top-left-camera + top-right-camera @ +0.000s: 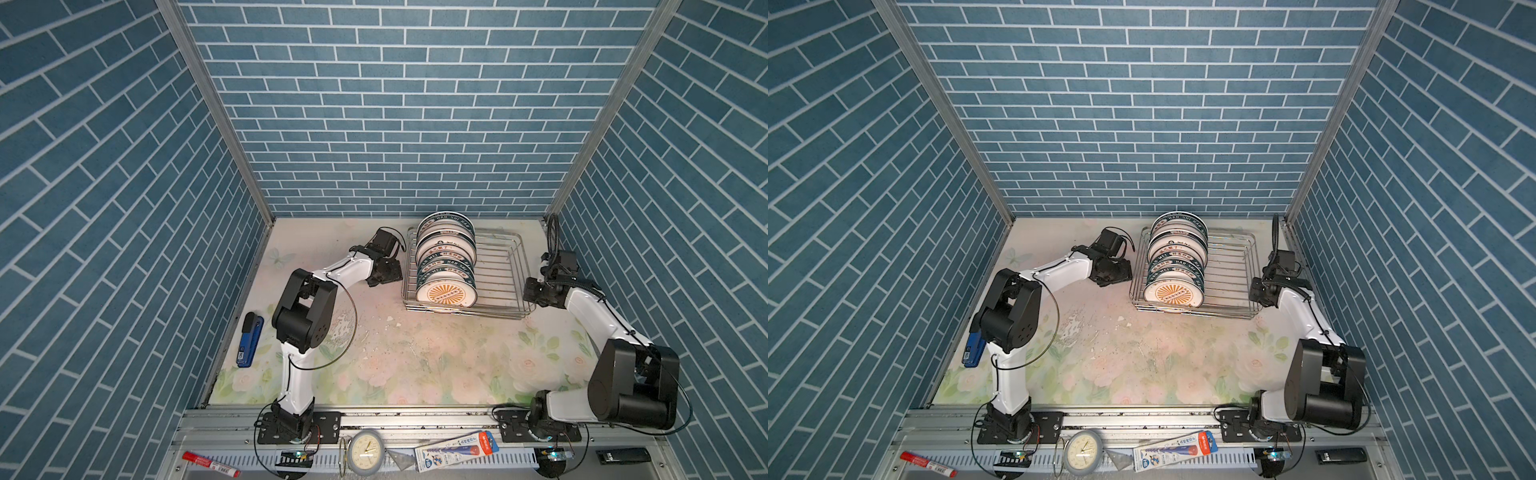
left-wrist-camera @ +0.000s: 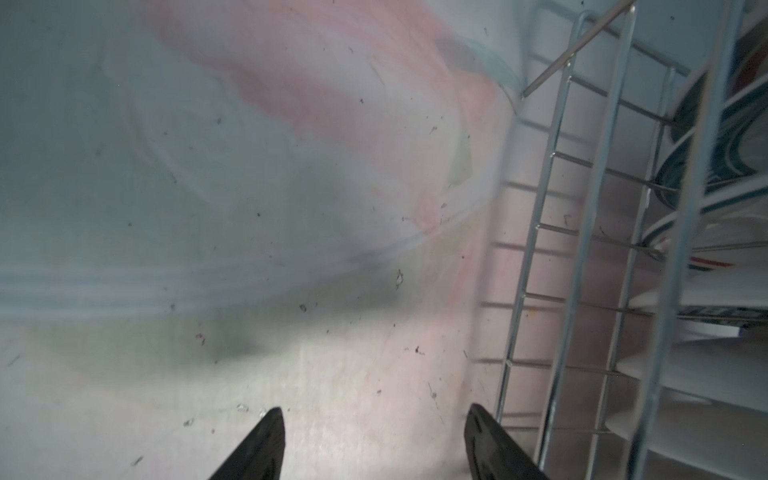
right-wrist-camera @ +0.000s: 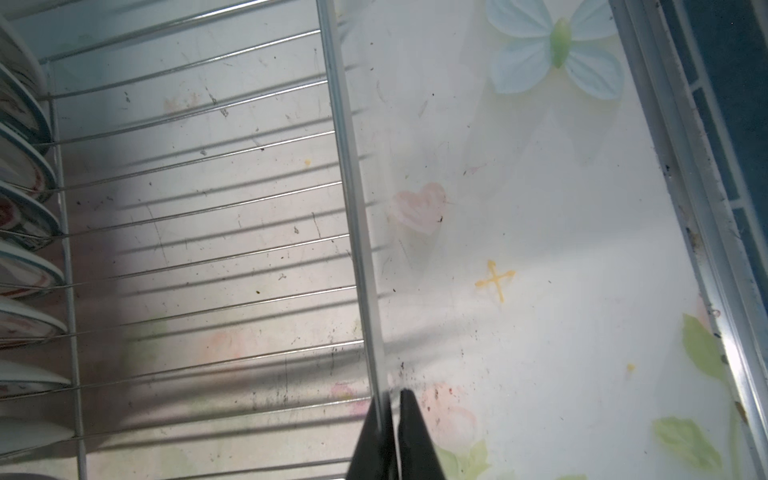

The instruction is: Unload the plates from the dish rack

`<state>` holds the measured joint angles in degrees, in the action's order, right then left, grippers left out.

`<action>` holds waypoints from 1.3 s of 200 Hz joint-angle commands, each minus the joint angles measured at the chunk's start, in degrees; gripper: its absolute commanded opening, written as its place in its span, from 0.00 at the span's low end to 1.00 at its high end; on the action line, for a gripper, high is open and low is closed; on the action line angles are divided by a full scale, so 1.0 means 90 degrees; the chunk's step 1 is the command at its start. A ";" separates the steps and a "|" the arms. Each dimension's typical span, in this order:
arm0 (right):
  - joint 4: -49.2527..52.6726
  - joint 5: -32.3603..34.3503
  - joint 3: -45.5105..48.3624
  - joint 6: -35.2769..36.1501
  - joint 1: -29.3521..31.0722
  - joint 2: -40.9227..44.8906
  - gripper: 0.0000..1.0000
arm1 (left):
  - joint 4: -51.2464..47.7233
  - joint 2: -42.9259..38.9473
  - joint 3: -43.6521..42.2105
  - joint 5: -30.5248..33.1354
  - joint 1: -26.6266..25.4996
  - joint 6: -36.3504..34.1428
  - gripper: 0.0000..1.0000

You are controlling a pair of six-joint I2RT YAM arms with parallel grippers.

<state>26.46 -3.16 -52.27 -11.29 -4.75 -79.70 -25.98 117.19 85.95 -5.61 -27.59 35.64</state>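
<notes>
The dish rack (image 1: 515,266) (image 1: 1246,266), a silver wire basket, stands at the back of the table. Several plates (image 1: 446,266) (image 1: 1177,266) stand on edge in a row along its left half; the front one has an orange sunburst. My left gripper (image 1: 388,276) (image 1: 1119,274) is low beside the rack's left side. In the left wrist view it (image 2: 374,409) is open over bare table, with the rack wall (image 2: 598,166) and plates (image 2: 706,365) beside it. My right gripper (image 1: 530,293) (image 3: 392,397) is shut on the rack's right rim wire (image 3: 353,199). The plates (image 3: 25,257) show at that view's far side.
A blue stapler (image 1: 249,338) lies at the table's left edge. On the front rail lie a red marker (image 1: 210,462), a small grey clock (image 1: 365,451), a pen pack (image 1: 457,451) and a black device (image 1: 623,456). Blue brick walls close in three sides.
</notes>
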 commanded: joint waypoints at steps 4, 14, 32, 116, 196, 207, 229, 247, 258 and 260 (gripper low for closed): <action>0.0535 -0.0472 0.0473 -0.1620 0.0007 -0.0299 0.09 | 0.0491 0.0399 0.0419 -0.0744 -0.0336 0.0023 0.70; 0.0442 -0.0555 0.0503 -0.1674 -0.0018 -0.0332 0.09 | 0.0539 0.0552 0.0586 -0.0763 -0.0381 0.0024 0.70; 0.0256 -0.0636 0.0572 -0.1844 -0.0068 -0.0362 0.09 | 0.0552 0.0783 0.0928 -0.0733 -0.0477 0.0016 0.70; -0.0466 -0.1019 0.0808 -0.2415 -0.0560 -0.0515 0.10 | 0.0642 0.1820 0.2237 -0.0569 -0.0761 0.0046 0.71; -0.1025 -0.1269 0.0697 -0.2867 -0.1336 -0.0944 0.05 | 0.0313 0.1863 0.2546 -0.0020 -0.0784 -0.0013 0.77; -0.0988 -0.1265 0.0760 -0.2862 -0.1380 -0.0850 0.05 | 0.0289 0.1781 0.2492 0.0040 -0.0757 -0.0047 0.78; -0.0947 -0.1186 0.1021 -0.2852 -0.1472 -0.0507 0.05 | 0.0154 0.1682 0.2444 0.0105 -0.0687 -0.0138 0.83; -0.0869 -0.1153 0.1178 -0.2800 -0.1610 -0.0331 0.05 | 0.0138 0.1535 0.2292 0.0160 -0.0629 -0.0204 0.90; -0.0881 -0.1189 0.1248 -0.2789 -0.1718 -0.0305 0.05 | 0.0025 0.1468 0.2270 0.0246 -0.0599 -0.0247 0.92; -0.0882 -0.1199 0.1267 -0.2789 -0.1737 -0.0304 0.05 | 0.0018 0.1458 0.2267 0.0250 -0.0587 -0.0248 0.92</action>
<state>8.19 -15.29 -45.80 -19.31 -18.24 -81.08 -23.68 134.10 107.24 -1.04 -30.50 35.38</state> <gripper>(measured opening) 0.097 0.910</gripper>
